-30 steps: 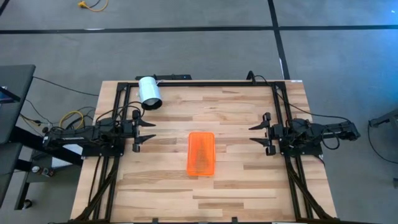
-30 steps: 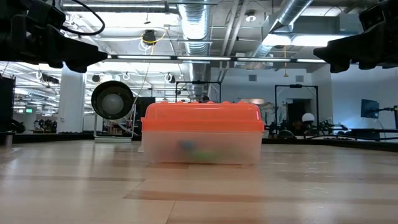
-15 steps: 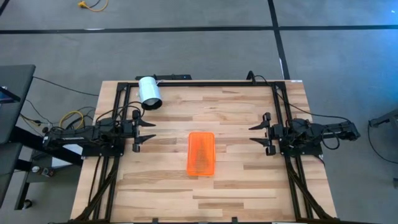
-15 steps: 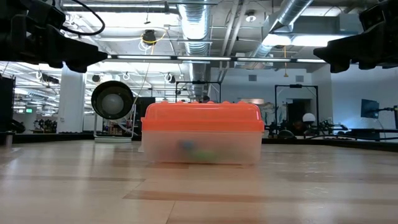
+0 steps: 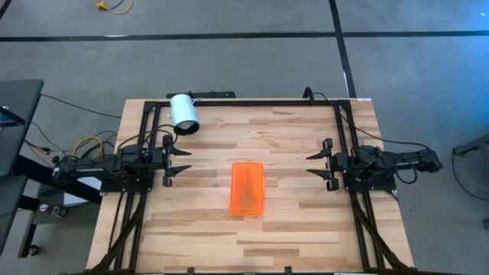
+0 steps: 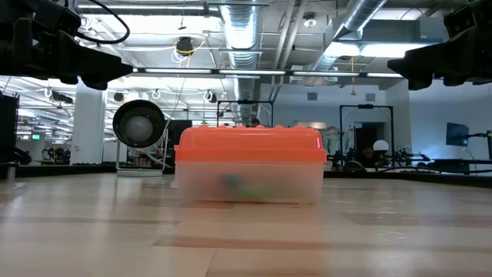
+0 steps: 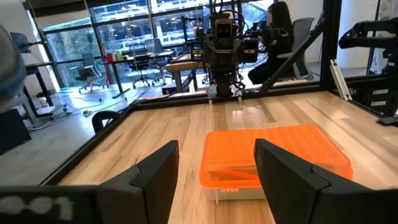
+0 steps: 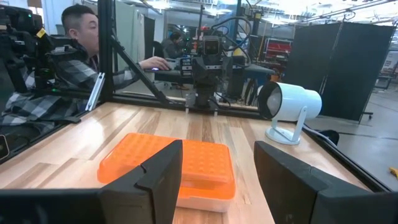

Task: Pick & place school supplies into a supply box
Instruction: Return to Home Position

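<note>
Nothing has moved since the pictures 1 s and 0.5 s ago: both arms and the box lie exactly as they did then.

The small rectangular plastic supply box with clear body and bright orange lid [image 5: 247, 188] sits in the middle of the high view, on the pale wooden plank table [image 5: 306, 221], its long side running up and down the frame. Its lid is down and closed. In the low view the box [image 6: 248, 165] fills the centre of the frame. Through its clear wall the school supplies [image 6: 237, 185] show only as a blurred green and blue smudge, too vague to tell apart.

The left gripper [image 5: 183, 162] is at the left of the high view, level with the upper end of the box and well apart from it. Its 2 fingers are about half open and hold nothing. In the left wrist view this gripper [image 7: 216, 146] frames the orange lid [image 7: 230, 155] between its dark fingers.

The right gripper [image 5: 312, 164] is at the right of the high view, facing the left one across the box, also well apart from it. It is about half open and empty too. In the right wrist view its own gripper [image 8: 219, 146] also frames the box [image 8: 205, 165].

A white cylindrical lamp on a small stand [image 5: 183, 113] stands at the upper left of the table, near the left arm.
</note>
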